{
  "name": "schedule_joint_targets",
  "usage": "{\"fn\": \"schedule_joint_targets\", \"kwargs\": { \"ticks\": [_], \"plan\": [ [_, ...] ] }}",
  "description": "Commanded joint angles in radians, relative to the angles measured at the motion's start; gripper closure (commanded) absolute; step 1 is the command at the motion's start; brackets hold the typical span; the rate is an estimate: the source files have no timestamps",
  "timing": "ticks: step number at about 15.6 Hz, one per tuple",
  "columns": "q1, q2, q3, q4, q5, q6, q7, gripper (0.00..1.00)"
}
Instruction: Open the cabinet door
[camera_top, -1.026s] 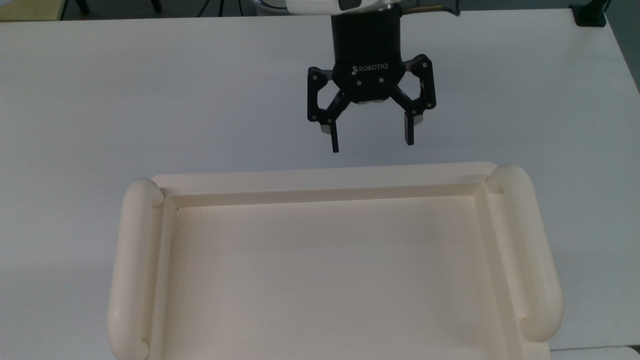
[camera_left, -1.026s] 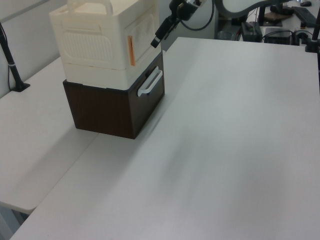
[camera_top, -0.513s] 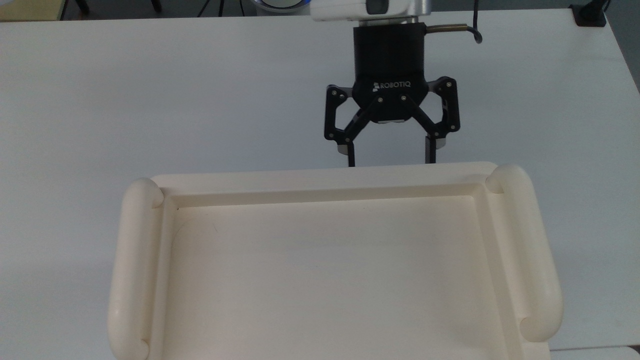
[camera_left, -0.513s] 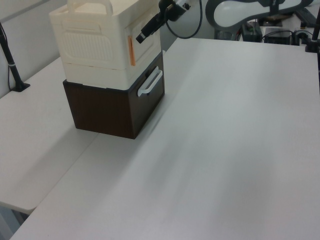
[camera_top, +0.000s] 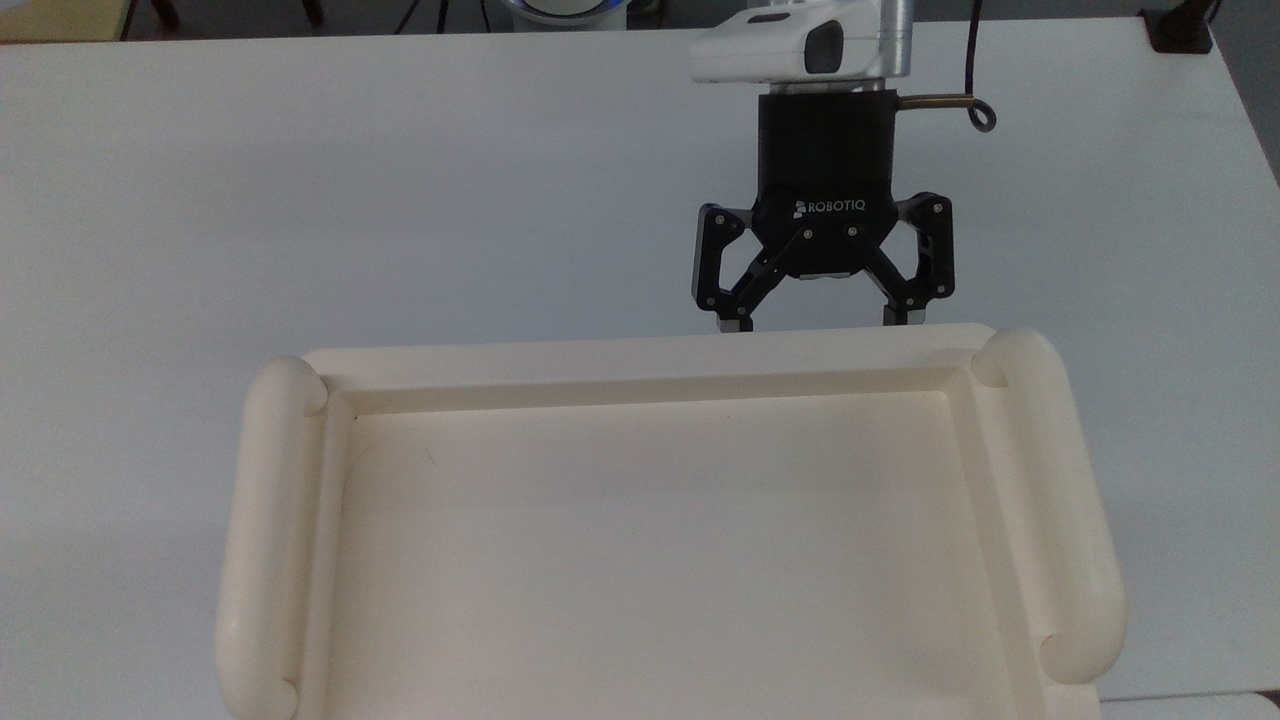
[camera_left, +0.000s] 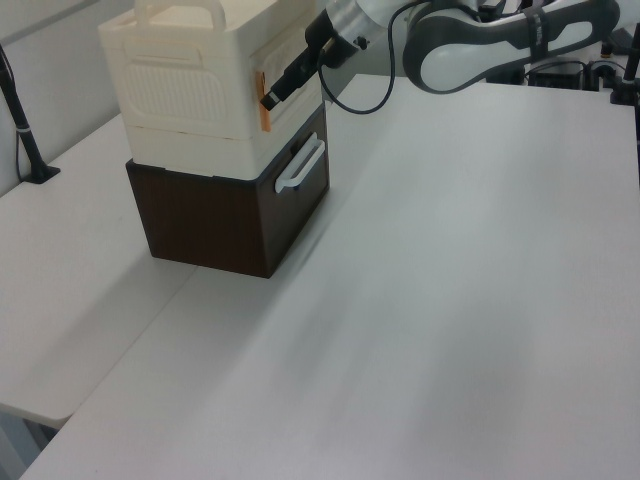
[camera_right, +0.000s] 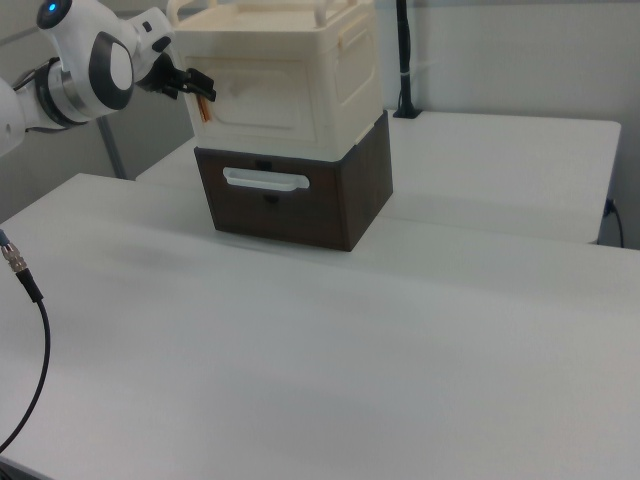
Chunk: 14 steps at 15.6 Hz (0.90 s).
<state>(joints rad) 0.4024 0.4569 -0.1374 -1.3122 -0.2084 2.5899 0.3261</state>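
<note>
The cream cabinet stands on a dark box, its recessed tray top facing up in the top view. Its door lies flush on the front face, with an orange strip at one edge. My black gripper is open and points at that front. Its fingertips are hidden under the top rim in the top view. In the left view the gripper is right at the orange strip; whether it touches cannot be told. In the right view the gripper is just above the strip.
A dark brown drawer box with a white handle carries the cabinet. A black pole stands on the table behind it. A loose cable hangs at the right view's left. White tabletop spreads in front.
The gripper has moved toward the cabinet front and to the top view's right, and its fingertips have slid under the rim. In the left view it came down to the orange strip. It stays open.
</note>
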Motion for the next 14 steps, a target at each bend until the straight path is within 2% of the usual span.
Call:
{"fn": "schedule_joint_targets", "kwargs": {
  "ticks": [1,3,6,9,10,14],
  "plan": [
    [0.018,0.031,-0.024,0.033,-0.051,0.021,0.031,0.14],
    [0.019,0.032,-0.024,0.033,-0.069,0.019,0.031,0.23],
    [0.027,0.060,-0.024,0.050,-0.115,0.019,0.076,0.43],
    [0.024,0.085,-0.025,0.079,-0.178,0.021,0.143,0.48],
    [0.026,0.085,-0.025,0.079,-0.181,0.019,0.148,0.51],
    [0.026,0.083,-0.025,0.079,-0.181,0.021,0.154,0.54]
  ]
}}
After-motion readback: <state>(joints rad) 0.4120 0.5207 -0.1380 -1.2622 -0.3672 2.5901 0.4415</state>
